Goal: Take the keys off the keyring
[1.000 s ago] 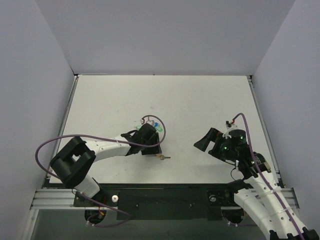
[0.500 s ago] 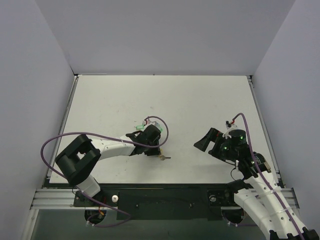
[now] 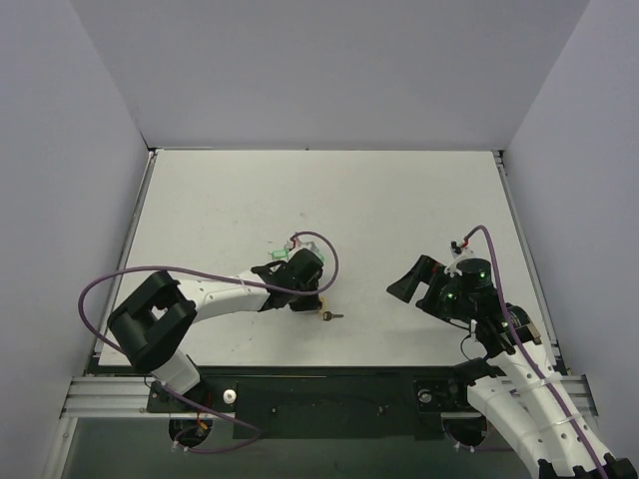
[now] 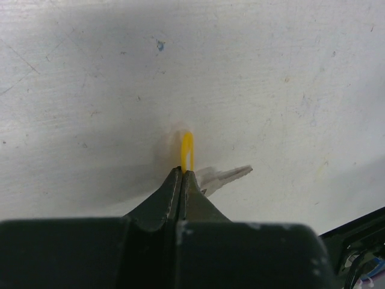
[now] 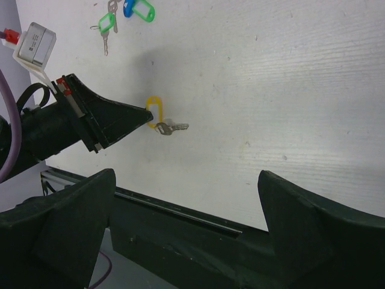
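The keyring, a yellow tag (image 4: 187, 150), stands on edge on the white table, and my left gripper (image 4: 182, 173) is shut on its near end. A silver key (image 4: 225, 176) lies flat beside it to the right, joined to the tag. From the right wrist view I see the same yellow tag (image 5: 154, 98) pinched at the left gripper's tip (image 5: 144, 116), the key (image 5: 174, 127) pointing right. From above, the left gripper (image 3: 315, 303) is low at the table's front middle, the key (image 3: 330, 315) just to the right of it. My right gripper (image 3: 403, 286) hovers open and apart, holding nothing.
A green tag (image 5: 108, 23) with its key and a blue tag (image 5: 139, 9) lie farther back behind the left gripper. The green tag (image 3: 281, 252) shows beside the left wrist from above. The table's front rail (image 5: 180, 208) runs under the right gripper.
The left gripper's jaws closed onto the yellow tag, after shifting slightly right toward it. The right arm has stayed still.
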Available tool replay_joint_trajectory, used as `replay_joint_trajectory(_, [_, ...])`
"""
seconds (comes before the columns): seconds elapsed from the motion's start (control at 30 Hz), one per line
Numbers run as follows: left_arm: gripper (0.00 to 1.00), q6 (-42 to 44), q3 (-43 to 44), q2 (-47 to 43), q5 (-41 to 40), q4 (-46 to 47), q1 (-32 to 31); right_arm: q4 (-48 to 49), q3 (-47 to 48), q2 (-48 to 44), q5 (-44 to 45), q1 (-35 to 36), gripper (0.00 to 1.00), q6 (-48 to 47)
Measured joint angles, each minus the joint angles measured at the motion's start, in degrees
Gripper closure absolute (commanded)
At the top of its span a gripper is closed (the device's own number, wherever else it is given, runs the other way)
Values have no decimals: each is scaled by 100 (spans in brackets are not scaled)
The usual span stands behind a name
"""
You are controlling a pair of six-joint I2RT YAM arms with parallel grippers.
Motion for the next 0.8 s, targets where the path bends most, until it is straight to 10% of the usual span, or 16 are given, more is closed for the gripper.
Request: replay_joint_trajectory(0.8, [100, -994, 474, -2396, -382, -1414, -192, 1967, -50, -411, -1180, 433, 17, 918])
